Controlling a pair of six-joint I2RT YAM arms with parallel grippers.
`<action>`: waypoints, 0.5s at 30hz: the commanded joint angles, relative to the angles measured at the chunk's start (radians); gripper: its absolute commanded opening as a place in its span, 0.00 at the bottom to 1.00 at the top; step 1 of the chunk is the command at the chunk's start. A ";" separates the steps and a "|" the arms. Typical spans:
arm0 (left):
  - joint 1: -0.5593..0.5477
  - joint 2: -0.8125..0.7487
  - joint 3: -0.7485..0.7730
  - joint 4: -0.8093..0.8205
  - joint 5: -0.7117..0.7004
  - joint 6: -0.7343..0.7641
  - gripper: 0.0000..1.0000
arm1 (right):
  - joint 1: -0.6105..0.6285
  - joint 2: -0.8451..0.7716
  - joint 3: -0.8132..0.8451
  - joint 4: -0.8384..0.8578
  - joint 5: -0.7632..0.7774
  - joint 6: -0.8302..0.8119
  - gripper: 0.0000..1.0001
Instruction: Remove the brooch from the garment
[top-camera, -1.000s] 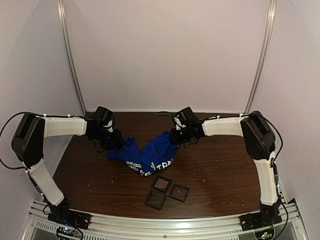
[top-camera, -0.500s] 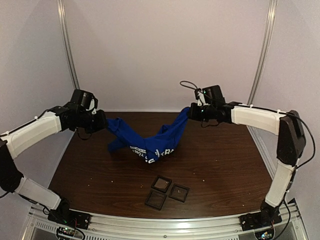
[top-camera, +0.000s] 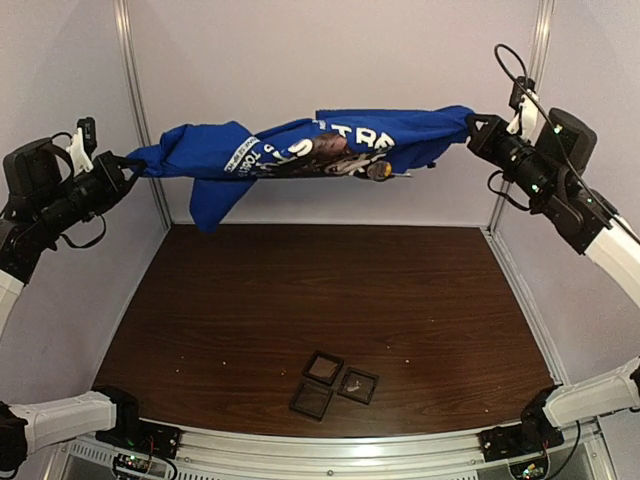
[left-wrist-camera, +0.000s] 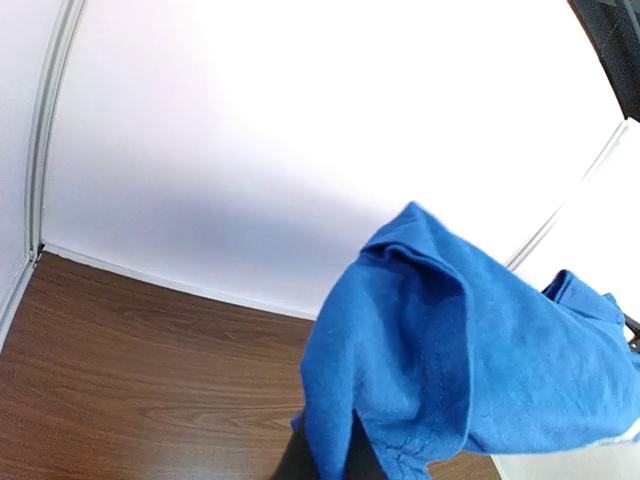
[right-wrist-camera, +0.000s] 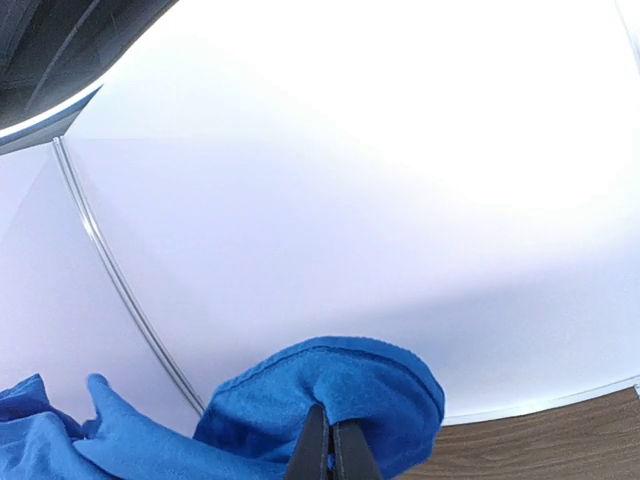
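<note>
1. The garment (top-camera: 300, 150) is hanging as a soft, creased band of royal-blue knit. White lettering and a dark chest print are facing the top camera. A loose flap is drooping from its lower edge, near the left end effector (top-camera: 128, 165).
2. The brooch (top-camera: 378, 171) is showing as a small, round, dull golden spot on the chest print. It is sitting closer to the right end effector (top-camera: 470, 128) than to the left one.
3. The left end effector is pressing its fingers together on the garment's left end. In its wrist view, the cloth is bunching in thick folds over the dark fingertips.
4. The right end effector is pinching the garment's right end in the same way. A rounded hem fold is wrapping around its closed tips.
5. Half a second ago the garment was sagging in a deep V just above the worktop (top-camera: 300, 300). Now it is being held much higher and pulled almost straight, with both end effectors raised and spread farther apart.
6. The garment is spanning the whole gap between the two end effectors, touching each at its tips. It is hanging well above the dark, wood-grained worktop.
7. Three small square black trays (top-camera: 330, 383) are lying together on the worktop. They are sitting far below both end effectors, on the side toward the arm bases.
</note>
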 joint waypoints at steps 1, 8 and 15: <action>0.016 0.010 -0.067 -0.006 0.033 -0.003 0.00 | -0.005 -0.029 -0.084 0.022 0.110 -0.041 0.00; 0.016 0.120 -0.148 0.017 0.100 -0.018 0.00 | -0.005 0.043 -0.093 -0.001 -0.023 -0.002 0.00; 0.024 0.238 -0.173 -0.004 0.014 -0.027 0.00 | 0.036 0.145 -0.100 0.022 -0.118 0.028 0.00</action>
